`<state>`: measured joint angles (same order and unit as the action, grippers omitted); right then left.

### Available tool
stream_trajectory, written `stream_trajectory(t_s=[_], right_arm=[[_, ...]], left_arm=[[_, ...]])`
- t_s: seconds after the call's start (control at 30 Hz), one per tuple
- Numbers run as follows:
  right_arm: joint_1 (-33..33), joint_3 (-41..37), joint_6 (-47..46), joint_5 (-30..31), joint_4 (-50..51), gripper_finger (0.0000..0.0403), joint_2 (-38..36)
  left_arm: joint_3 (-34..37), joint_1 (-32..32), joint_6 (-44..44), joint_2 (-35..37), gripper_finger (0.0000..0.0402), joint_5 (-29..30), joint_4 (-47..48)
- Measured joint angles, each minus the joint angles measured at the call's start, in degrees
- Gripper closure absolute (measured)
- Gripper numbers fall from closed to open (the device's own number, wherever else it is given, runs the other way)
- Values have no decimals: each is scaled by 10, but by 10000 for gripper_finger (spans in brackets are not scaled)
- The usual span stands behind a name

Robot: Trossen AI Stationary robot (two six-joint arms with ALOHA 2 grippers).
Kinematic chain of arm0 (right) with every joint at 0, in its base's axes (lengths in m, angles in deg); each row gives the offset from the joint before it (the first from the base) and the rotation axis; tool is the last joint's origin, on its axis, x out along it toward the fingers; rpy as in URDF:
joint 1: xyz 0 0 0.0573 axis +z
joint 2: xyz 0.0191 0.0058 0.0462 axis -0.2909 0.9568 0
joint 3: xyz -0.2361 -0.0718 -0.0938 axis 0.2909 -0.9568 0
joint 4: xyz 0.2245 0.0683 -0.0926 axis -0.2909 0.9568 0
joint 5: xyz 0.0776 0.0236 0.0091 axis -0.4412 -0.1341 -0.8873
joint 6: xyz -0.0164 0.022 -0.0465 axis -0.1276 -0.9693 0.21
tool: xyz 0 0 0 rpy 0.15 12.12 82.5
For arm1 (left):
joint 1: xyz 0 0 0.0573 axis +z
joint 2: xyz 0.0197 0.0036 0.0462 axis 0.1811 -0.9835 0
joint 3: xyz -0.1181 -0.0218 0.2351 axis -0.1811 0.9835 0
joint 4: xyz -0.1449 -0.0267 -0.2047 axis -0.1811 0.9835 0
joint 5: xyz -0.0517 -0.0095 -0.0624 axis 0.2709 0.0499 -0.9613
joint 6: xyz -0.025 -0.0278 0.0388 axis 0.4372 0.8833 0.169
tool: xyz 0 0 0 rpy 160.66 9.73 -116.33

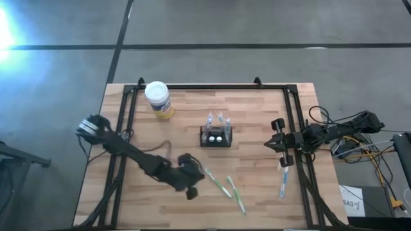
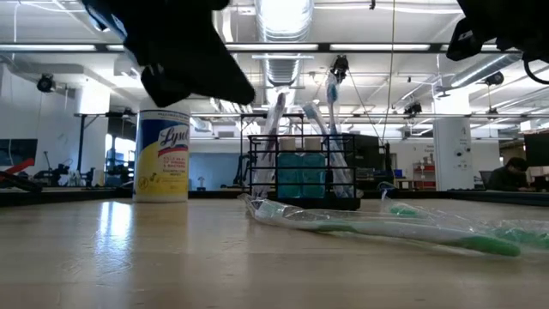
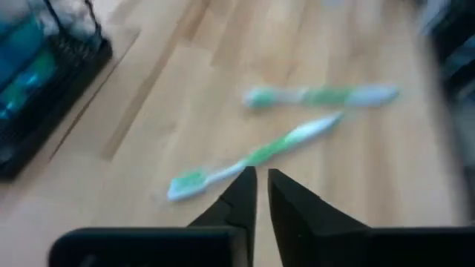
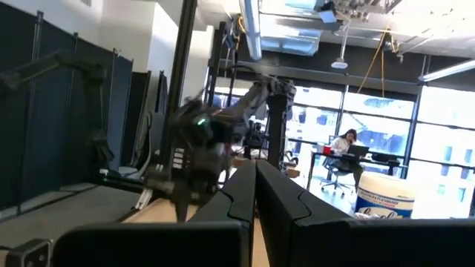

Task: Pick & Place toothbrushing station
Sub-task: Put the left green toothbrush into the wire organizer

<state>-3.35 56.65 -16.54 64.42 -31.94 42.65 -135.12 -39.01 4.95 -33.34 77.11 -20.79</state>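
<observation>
The toothbrushing station (image 1: 216, 136) is a small black slotted box standing on its base at the table's middle, with several toothbrushes upright in it (image 2: 302, 176). It shows at the edge of the left wrist view (image 3: 44, 81). My left gripper (image 1: 198, 174) hovers above the wood, near-left of the station. Its fingers (image 3: 261, 184) stand a narrow gap apart and hold nothing. They point at two green toothbrushes (image 3: 252, 156) lying flat. My right gripper (image 1: 277, 142) waits shut (image 4: 256, 174) at the table's right side, raised.
A round yellow jar with a white lid (image 1: 158, 99) stands at the far left. Two green toothbrushes (image 1: 226, 187) lie near the front edge, and a blue one (image 1: 282, 183) lies at the right. A black frame (image 1: 212, 85) edges the table.
</observation>
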Motion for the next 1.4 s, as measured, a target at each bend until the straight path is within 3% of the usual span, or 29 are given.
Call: stream_trajectory(t_s=[0.13, 0.3, 0.5, 0.6, 0.83, 1.0, 1.2, 1.4], right_arm=[[0, 3, -17, 0, 1, 394, -1], [0, 7, -20, 0, 1, 394, 0], [0, 7, -20, 0, 2, 394, 0], [0, 7, -22, 0, 6, 394, 1], [0, 7, -22, 0, 14, 394, 1], [0, 7, -22, 0, 17, 394, 1], [0, 7, -20, 0, 18, 394, 1], [0, 8, -17, 0, 15, 394, 0]], left_arm=[[-110, 6, 23, -75, 323, 21, 152], [-217, 20, 139, -133, 274, 17, 279], [-295, 37, 156, -193, 251, -15, 306], [-316, 47, 156, -226, 252, -46, 313], [-325, 64, 184, -260, 263, -48, 324], [-308, 66, 183, -255, 274, -47, 379], [-303, 63, 116, -239, 286, -49, 486], [-315, 60, 87, -202, 294, 11, 481]])
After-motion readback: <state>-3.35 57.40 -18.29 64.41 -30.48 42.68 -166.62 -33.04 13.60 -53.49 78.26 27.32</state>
